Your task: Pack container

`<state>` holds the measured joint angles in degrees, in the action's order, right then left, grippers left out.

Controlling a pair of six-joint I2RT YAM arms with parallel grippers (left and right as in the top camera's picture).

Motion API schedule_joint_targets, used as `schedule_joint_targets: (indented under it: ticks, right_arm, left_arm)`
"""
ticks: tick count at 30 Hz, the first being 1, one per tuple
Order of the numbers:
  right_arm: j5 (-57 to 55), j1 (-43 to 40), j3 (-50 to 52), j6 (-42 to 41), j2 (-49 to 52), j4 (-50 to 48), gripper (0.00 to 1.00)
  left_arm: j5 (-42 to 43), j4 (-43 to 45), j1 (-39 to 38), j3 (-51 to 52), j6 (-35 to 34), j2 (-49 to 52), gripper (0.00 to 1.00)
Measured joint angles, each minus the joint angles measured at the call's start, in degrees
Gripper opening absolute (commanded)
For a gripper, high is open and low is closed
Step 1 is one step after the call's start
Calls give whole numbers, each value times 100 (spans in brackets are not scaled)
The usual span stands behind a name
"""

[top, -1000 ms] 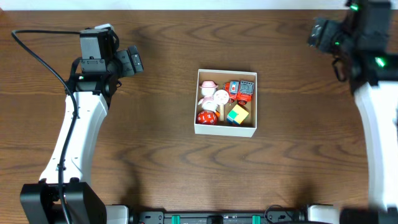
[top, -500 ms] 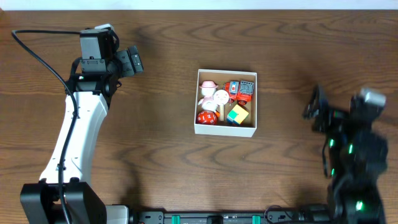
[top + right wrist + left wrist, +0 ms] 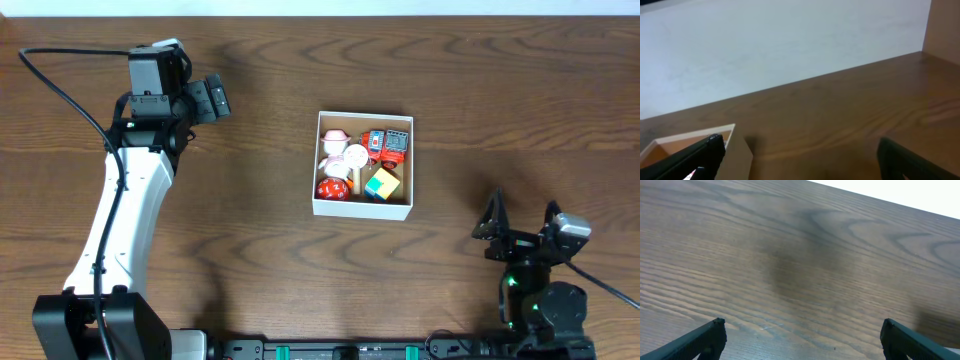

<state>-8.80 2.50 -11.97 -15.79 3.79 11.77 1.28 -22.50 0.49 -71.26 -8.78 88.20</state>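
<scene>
Dark wood-grain table (image 3: 300,270), viewed from the front edge towards the back.

1. Nearest the front, right side: the right gripper (image 3: 522,208) sits low over the wood, well apart from anything. Its two dark fingers (image 3: 493,214) are spread wide with nothing between them. The right wrist view confirms this: a finger in each lower corner, bare table between, and a pale wall beyond the table's far edge.

2. Centre of the table: the container (image 3: 362,209), a shallow square box with white walls and a brown inside, lidless, resting flat. It lies ahead and to the left of the right gripper. One corner (image 3: 735,145) shows in the right wrist view. Inside it lie several small toys: a red round piece (image 3: 331,188) at the front left, a yellow and green cube (image 3: 381,184) at the front right, red figures (image 3: 390,146) at the back right, and pink and white pieces (image 3: 338,142) at the back left. No gripper touches the box.

3. Far left: the left gripper (image 3: 218,97), at the end of a white arm link (image 3: 125,210), points right towards the box's side of the table but is well apart from it. Its fingers (image 3: 710,335) stand wide apart, over bare wood only. A black cable (image 3: 60,85) loops out behind the arm.
</scene>
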Motion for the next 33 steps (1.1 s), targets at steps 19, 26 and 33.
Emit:
schedule_joint_targets:
  ticks: [19,26,33]
  right_arm:
    - [146,0,824,256,-313,-52,99]
    - [308,0,824,326,-313,-55,99]
    - [577,0,831,413,-313,-210,99]
  left_arm:
    - [0,0,0,0,0,0,98]
    - [-2,0,0,0,0,0,98]
    - [0,0,0,0,0,0,98]
